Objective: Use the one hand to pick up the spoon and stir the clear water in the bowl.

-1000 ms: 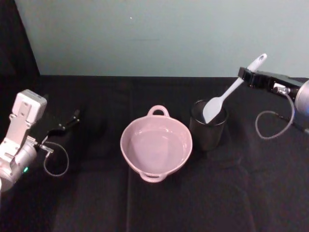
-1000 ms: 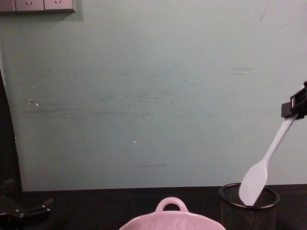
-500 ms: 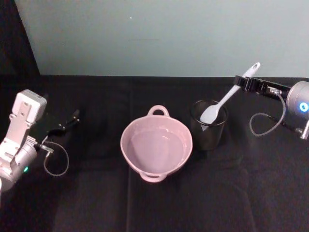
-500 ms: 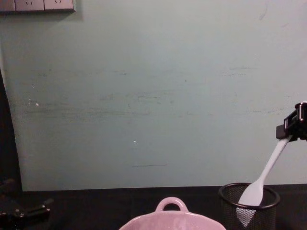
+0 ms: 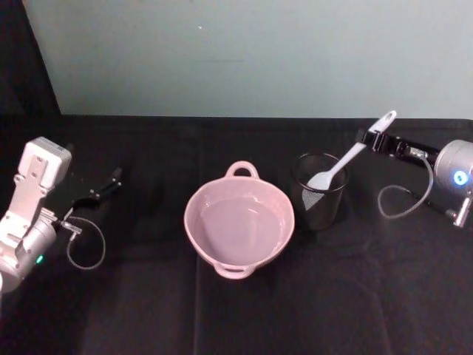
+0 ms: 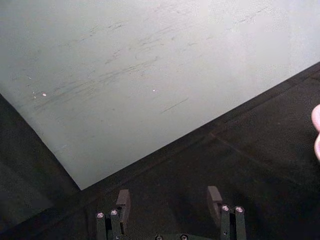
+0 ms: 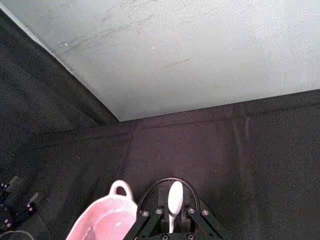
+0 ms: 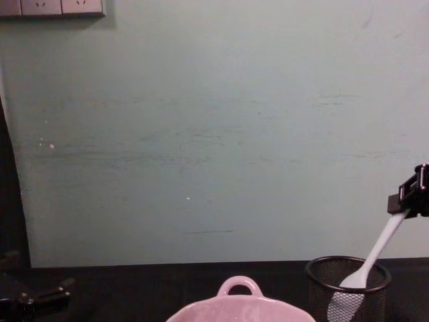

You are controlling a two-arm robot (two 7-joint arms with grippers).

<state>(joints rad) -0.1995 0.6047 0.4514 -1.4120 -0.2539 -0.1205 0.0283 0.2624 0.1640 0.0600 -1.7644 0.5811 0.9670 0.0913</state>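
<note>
right claw [image 5: 372, 138] clamped on long slim white plastic spoon [image 5: 344, 159] | blade inside black wire-mesh cup [image 5: 319, 191], just right of wide pale pink bowl [image 5: 239, 221] | left claw [image 5: 112, 180] open, well left of bowl

We see a pale green wall [image 8: 201, 134], scuffed and streaked, behind a table draped in black cloth [image 5: 244, 310]; wall sockets [image 8: 52, 7] sit top left.

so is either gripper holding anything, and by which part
The right gripper holds the spoon near the top of its handle, just below the tip, with the spoon's head down in the mesh cup. The left gripper is open and holds nothing.
</note>
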